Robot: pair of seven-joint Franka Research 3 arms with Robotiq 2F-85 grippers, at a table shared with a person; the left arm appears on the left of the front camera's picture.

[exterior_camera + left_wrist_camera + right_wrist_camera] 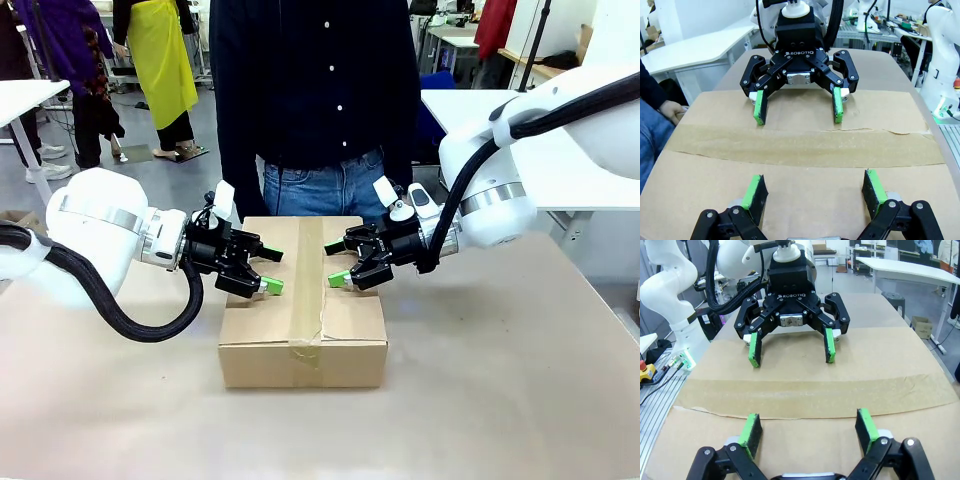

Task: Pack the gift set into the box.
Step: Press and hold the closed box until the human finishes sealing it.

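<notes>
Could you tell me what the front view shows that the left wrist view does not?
The front view alone shows the box's front side and the person's torso behind it. The left wrist view alone shows a person's hand resting by the box's edge. Both share the taped, closed top, with the left claw and right claw open above it, facing each other.

Beige table (500, 400); person (315, 90) in dark shirt behind.

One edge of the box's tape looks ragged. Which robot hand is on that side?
The black, green-padded right hand, from picture right. The brown tape strip on the cardboard box frays along that edge; the left hand faces its straight edge.
</notes>
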